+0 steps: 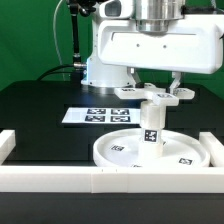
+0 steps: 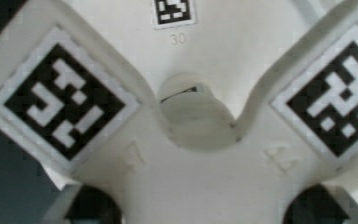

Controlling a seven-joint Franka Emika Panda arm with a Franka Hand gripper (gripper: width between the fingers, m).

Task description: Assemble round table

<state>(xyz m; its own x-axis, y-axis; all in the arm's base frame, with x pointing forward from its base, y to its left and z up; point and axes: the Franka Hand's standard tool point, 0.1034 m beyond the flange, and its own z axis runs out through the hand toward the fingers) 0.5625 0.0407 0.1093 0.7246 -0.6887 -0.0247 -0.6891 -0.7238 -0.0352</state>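
Claw (image 1: 155, 88) is straddling the white plastic cross-shaped foot (image 1: 152, 96), one finger on either side. It is clamping the foot. Straight below it, the short white cylindrical leg (image 1: 150, 127) is standing upright — long axis vertical — at the centre of the large white rimmed round disc (image 1: 170, 145), which is lying on the black bench (image 1: 40, 110). Black-and-white square tags are showing on all three parts.

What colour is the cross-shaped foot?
The white plastic cross-shaped foot bears black-and-white square tags; clearest in wrist view.
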